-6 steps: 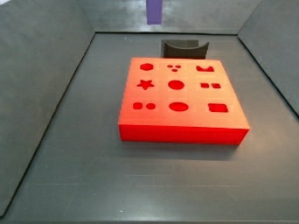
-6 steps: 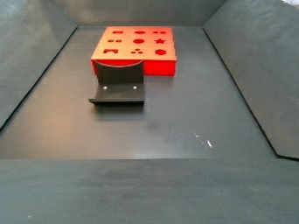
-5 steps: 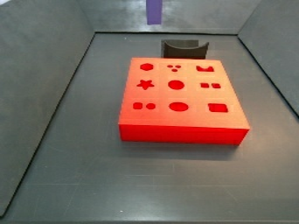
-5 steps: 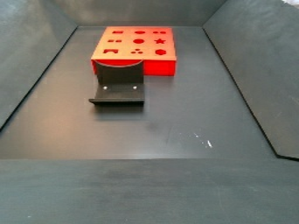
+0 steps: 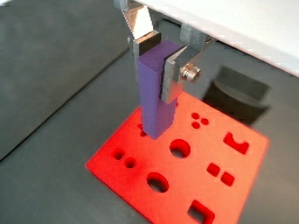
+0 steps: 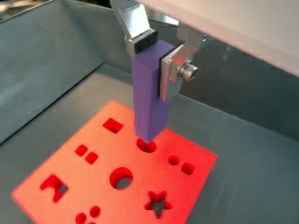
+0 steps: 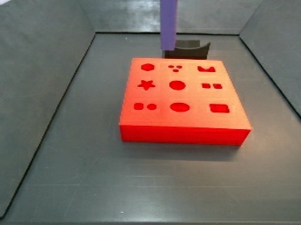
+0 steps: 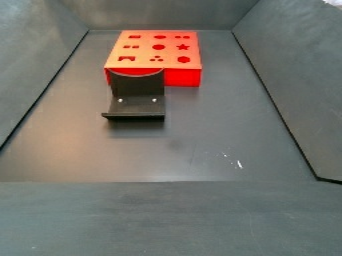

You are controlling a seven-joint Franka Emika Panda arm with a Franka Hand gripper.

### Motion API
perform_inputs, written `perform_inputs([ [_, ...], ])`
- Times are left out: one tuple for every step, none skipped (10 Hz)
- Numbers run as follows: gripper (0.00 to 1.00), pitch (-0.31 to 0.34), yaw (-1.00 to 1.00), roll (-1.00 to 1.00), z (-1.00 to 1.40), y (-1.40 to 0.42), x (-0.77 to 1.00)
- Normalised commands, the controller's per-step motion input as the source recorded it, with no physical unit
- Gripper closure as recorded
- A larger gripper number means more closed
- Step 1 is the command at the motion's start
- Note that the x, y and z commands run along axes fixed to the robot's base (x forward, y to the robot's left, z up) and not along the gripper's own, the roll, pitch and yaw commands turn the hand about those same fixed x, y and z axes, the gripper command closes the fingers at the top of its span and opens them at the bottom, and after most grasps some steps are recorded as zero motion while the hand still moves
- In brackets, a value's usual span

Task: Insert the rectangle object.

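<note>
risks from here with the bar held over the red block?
1. The gripper holds the rectangle object upright above the red block, whose many holes sit close together; it might descend into the wrong one.
2. The fingers clamp only its top, so touching a hole edge could tilt it.

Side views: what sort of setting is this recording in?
Likely a walled test cell for peg insertion: a grey bin floor, a red block with shaped holes, and the gripper holding the purple bar above it.
</note>
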Motion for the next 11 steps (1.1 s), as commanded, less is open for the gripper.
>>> perform_inputs([
  [1.00, -0.077, -0.93, -0.09, -0.11, 0.02, 0.17],
  [1.00, 0.000, -0.84, 0.00, -0.25, 0.00, 0.30],
  [1.00, 0.000, -0.87, 0.02, -0.44, 0.00, 0.24],
  [1.00, 0.000, -0.85, 0.10, -0.49, 0.00, 0.17],
  [1.00, 0.051, -0.69, 0.19, -0.50, -0.03, 0.21],
  [1.00, 0.099, -0.65, 0.22, -0.34, -0.06, 0.13],
  [1.00, 0.051, -0.72, 0.18, -0.23, -0.10, 0.11],
  [1.00, 0.019, -0.64, 0.07, -0.07, -0.31, 0.23],
  [1.00, 0.000, -0.67, 0.02, -0.10, -0.25, 0.28],
  [1.00, 0.000, -0.75, 0.03, -0.18, -0.19, 0.27],
  [1.00, 0.000, -0.88, 0.05, -0.26, -0.14, 0.13],
])
